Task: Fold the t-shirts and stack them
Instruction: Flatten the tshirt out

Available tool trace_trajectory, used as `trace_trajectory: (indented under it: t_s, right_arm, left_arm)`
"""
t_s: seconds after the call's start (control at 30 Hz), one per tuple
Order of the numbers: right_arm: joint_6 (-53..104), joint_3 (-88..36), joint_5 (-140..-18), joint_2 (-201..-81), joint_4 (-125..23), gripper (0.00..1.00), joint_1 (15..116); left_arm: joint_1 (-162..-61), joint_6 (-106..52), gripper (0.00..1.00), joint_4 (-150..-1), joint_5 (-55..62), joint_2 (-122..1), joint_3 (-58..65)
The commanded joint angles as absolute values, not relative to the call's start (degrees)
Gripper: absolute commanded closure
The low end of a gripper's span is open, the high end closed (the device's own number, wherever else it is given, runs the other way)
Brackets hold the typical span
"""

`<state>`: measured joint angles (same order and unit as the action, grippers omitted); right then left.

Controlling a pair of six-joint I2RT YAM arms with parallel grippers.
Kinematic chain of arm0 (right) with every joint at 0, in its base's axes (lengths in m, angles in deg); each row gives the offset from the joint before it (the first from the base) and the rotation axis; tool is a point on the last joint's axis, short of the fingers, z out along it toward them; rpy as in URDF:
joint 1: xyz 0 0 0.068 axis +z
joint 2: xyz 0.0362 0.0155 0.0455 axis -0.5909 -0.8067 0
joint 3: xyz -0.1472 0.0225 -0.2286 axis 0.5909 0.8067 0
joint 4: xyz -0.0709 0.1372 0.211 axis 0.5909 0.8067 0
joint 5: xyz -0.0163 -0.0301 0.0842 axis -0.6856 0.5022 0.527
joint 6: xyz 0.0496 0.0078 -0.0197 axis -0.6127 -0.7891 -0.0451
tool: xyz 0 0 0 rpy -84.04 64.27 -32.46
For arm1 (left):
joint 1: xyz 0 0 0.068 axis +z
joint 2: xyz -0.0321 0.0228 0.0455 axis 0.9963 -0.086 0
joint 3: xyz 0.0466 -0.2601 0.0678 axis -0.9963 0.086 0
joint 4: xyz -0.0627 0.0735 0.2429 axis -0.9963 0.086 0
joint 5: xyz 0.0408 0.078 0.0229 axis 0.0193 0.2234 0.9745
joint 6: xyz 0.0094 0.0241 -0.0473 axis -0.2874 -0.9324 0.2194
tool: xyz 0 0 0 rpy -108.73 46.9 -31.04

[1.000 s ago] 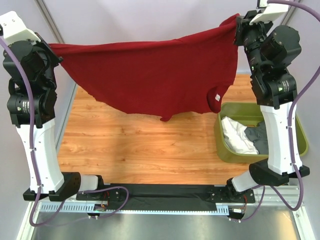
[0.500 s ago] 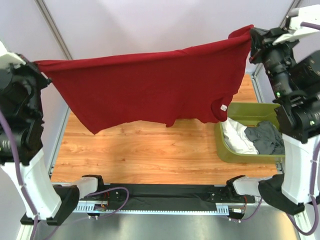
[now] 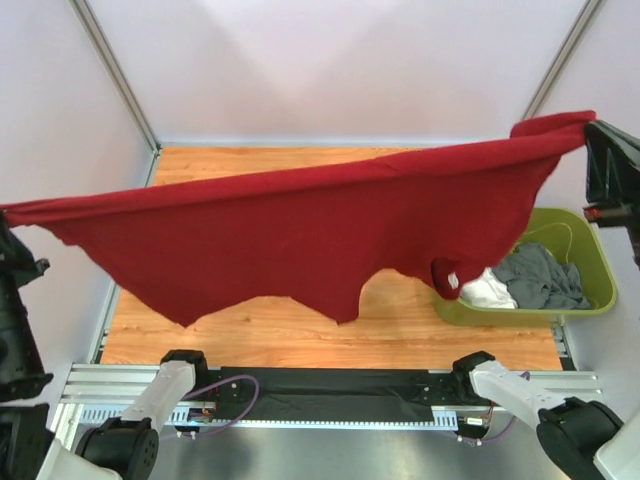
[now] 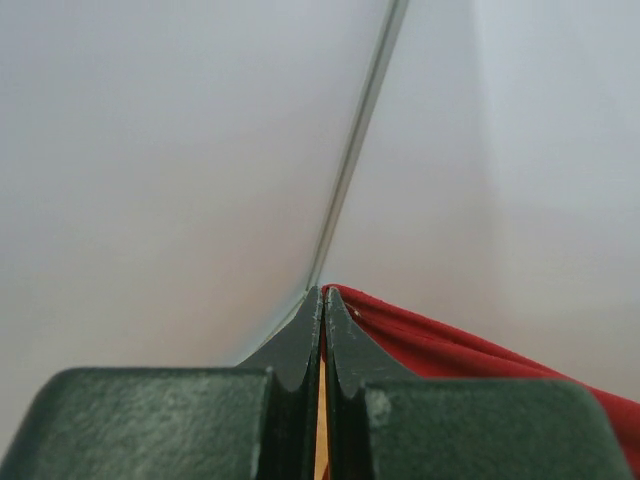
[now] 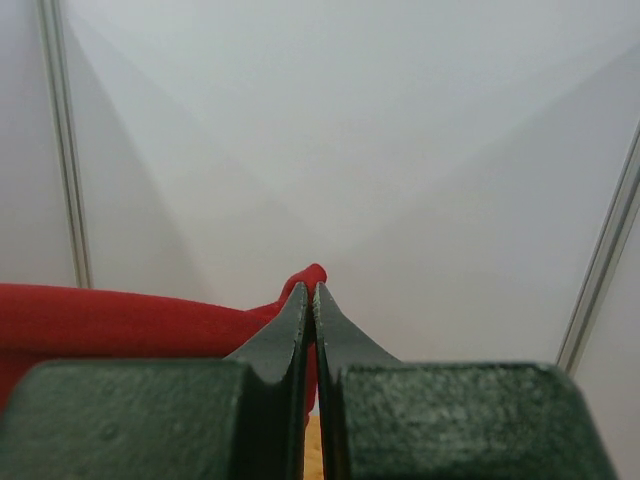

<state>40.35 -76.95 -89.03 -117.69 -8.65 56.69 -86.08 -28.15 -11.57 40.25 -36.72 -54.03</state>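
Left end effector (image 4: 322, 298), off-frame overhead

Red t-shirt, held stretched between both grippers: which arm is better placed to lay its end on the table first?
Probably left. The left gripper, shut on the red t-shirt, holds its end near bare table; on the side of the right gripper, the cloth hangs by the green tub.

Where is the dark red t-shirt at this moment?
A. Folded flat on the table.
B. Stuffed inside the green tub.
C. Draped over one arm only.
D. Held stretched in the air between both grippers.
D: the dark red t-shirt hangs spread out above the table, one end pinched in the left gripper and the other in the right gripper.
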Motion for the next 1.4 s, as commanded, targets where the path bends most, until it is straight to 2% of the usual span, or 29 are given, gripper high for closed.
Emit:
trace_trajectory:
  t_s: [0.0, 0.17, 0.33, 0.5, 0.67, 0.73, 1.0, 1.13, 1.37]
  right_arm:
    - [41.0, -78.3, -92.5, -117.2, -7.3, 1.0, 56.4]
    - [42.0, -77.4, -95.6, -119.6, -5.8, 1.0, 56.4]
    - [46.2, -66.7, -100.4, -120.4, -10.1, 1.0, 56.5]
    - [46.5, -52.0, -101.2, -122.8, -15.4, 1.0, 56.5]
    - [48.2, -34.2, -102.1, -126.9, -30.4, 1.0, 56.6]
    - [48.6, -32.2, -102.1, -129.6, -36.1, 1.0, 56.4]
    - [49.6, -40.8, -103.0, -154.3, -45.7, 1.0, 56.5]
    - [51.2, -46.9, -105.1, -165.8, -47.5, 1.0, 56.4]
    - [46.5, -56.3, -105.4, -177.6, -49.4, 1.0, 55.6]
  left_arm:
    - [-85.4, -32.8, 1.0, -10.6, 50.0, -36.2, -54.0]
    - [-87.1, -34.0, 1.0, -10.5, 52.8, -42.5, -52.1]
    - [-87.2, -31.7, 1.0, -11.4, 49.8, -48.6, -46.4]
    - [-87.1, -30.7, 1.0, -22.4, 50.7, -51.0, -29.5]
    - [-86.2, -26.3, 1.0, -34.2, 48.5, -55.9, -14.8]
    - [-85.6, -24.2, 1.0, -38.3, 48.5, -57.9, -12.0]
    - [-83.4, -19.0, 1.0, -47.3, 48.6, -74.3, -8.8]
    - [-83.1, -19.5, 1.0, -49.7, 45.2, -82.9, -14.9]
    - [-82.6, -21.3, 1.0, -49.0, 42.8, -96.8, -26.3]
